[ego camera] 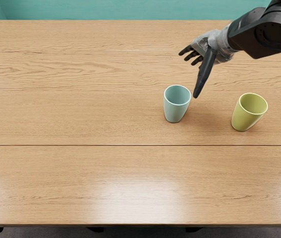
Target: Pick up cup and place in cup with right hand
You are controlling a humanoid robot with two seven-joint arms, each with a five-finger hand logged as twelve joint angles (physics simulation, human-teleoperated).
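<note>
Near side: wood-grain table [81, 173], pale glare, dark straight seam. Yellow-green cup [243, 118] next: smooth, tapers to its base, upright, on the near side of my right hand [213, 47] and off to its right. Light blue cup [174, 112] stands left of it, similar taper, rim just beside my thumb tip in view; can't tell height gap. My hand's beyond: grey palm, black fingers spread, nothing held. Teal wall [105, 11] farthest.
</note>
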